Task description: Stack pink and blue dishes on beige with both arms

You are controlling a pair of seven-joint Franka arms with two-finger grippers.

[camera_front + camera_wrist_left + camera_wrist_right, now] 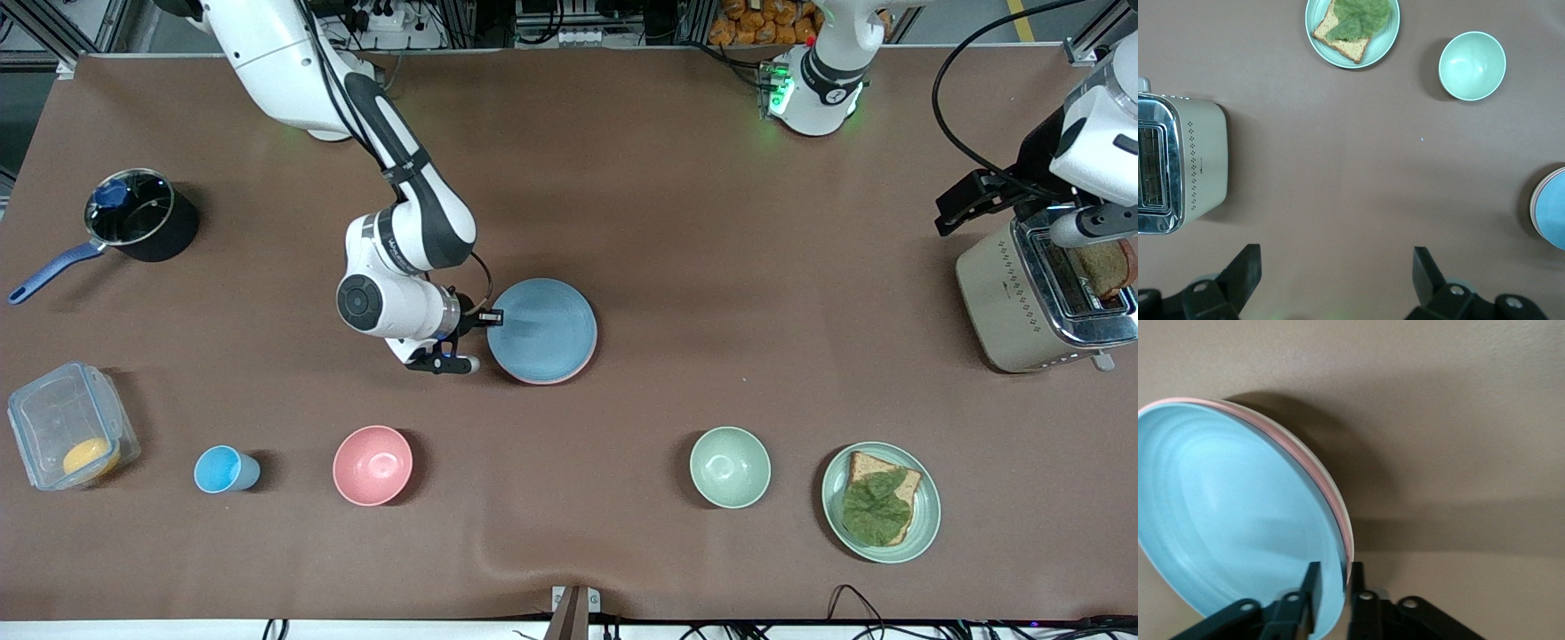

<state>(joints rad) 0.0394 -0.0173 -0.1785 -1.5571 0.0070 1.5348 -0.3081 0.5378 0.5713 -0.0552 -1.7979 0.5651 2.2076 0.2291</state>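
I start at the right arm's end of the table: a dark saucepan [140,216] with a blue handle, and nearer the front camera a clear lidded container [71,425], a small blue cup [224,469] and a deep pink bowl [372,465]. Mid-table, my right gripper [484,316] sits at the edge of the stack, its fingers [1313,587] opening to let go of the rim of the blue plate [540,327]. In the right wrist view that blue plate [1231,520] lies on top, with the pink plate [1328,490] directly under it and a thin cream edge of the beige plate [1317,463] below that; from the front I see only the pink rim [556,377] peeking out. Moving toward the left arm's end, a green bowl [730,467] and a green plate [925,516] carrying bread and a leaf sit near the front camera. My left gripper [1338,277] hangs over bare table beside the toaster [1181,163], fingers spread wide apart, holding nothing.
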